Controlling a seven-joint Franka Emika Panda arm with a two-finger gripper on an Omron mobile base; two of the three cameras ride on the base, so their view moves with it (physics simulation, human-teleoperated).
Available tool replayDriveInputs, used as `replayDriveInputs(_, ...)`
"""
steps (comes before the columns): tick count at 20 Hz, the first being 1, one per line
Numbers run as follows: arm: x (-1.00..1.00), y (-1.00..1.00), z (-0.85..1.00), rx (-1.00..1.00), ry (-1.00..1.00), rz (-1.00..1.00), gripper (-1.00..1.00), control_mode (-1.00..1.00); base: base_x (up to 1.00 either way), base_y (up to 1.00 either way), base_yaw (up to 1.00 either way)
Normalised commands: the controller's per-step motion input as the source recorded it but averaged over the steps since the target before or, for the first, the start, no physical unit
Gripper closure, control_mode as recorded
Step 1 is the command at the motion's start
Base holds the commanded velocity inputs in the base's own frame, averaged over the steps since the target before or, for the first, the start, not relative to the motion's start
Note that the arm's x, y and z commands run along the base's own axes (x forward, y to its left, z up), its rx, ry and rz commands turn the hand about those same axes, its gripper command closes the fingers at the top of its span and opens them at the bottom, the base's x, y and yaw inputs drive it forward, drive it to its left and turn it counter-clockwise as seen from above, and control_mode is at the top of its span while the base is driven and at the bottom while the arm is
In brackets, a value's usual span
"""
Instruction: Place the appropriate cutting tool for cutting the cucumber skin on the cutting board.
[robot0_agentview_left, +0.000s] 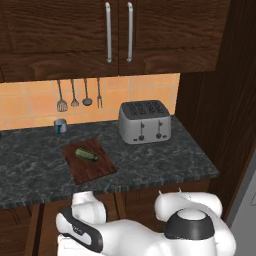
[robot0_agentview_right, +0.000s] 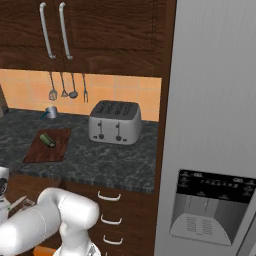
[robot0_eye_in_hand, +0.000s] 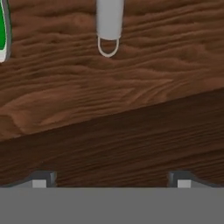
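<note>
**Entry: peeler pick-up from the drawer, approach stage**

Left base view. Dark marbled counter (robot0_agentview_left: 150, 160). Flat rectangular reddish-brown wooden cutting board (robot0_agentview_left: 95, 167) lies near the front edge; the short dark green cucumber (robot0_agentview_left: 86, 154) rests on its upper half. Silver four-slot toaster (robot0_agentview_left: 145, 121) stands to the right, well apart from the board. Small grey-blue cup (robot0_agentview_left: 60, 125) sits by the backsplash under the hanging utensils (robot0_agentview_left: 80, 96). The white arm bends down below the counter front.

Right base view. Same board, cucumber and toaster seen from the other side. Tall grey refrigerator (robot0_agentview_right: 215, 125) at right. The arm reaches low at the lower left.

Hand view. Wood-grained drawer floor (robot0_eye_in_hand: 131, 87). The slim pale grey-silver peeler (robot0_eye_in_hand: 108, 24) lies ahead of the hand, its handle end with a wire loop nearest the camera. Green-handled knife (robot0_eye_in_hand: 3, 30) lies at the left margin, well apart from the peeler. Gripper (robot0_eye_in_hand: 111, 181): the two dark fingertips stand wide apart, holding nothing.

Handling note (judgement). The peeler sits ahead and roughly centred. Advance along the handle until the fingers straddle it past the loop, keep the jaws square across the slim shaft, then descend and close. Stay clear of the knife. A grip on the loop alone would likely slip.
</note>
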Motion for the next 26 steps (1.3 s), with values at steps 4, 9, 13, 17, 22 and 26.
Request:
replayDriveInputs(4, 0.40, 0.00, 0.36, -0.10, -0.01, -0.08, -1.00, -1.00, 0.00, 0.00, 0.00)
replayDriveInputs(9, 0.75, 0.00, 0.09, -0.18, -0.15, -0.01, -1.00, -1.00, 0.00, 0.00, 0.00)
replayDriveInputs(13, 0.65, 0.00, 0.00, -0.13, -0.12, 0.00, -1.00, -1.00, 0.00, 0.00, 0.00)
replayDriveInputs(17, 0.51, 0.00, -0.09, 0.00, -0.05, 0.00, -1.00, -1.00, 0.00, 0.00, 0.00)
replayDriveInputs(22, 0.06, -0.14, -0.47, 0.00, -0.02, 0.00, -1.00, -1.00, 0.00, 0.00, 0.00)
replayDriveInputs(26, 0.12, -0.12, -0.34, 0.00, -0.03, 0.01, -1.00, -1.00, 0.00, 0.00, 0.00)
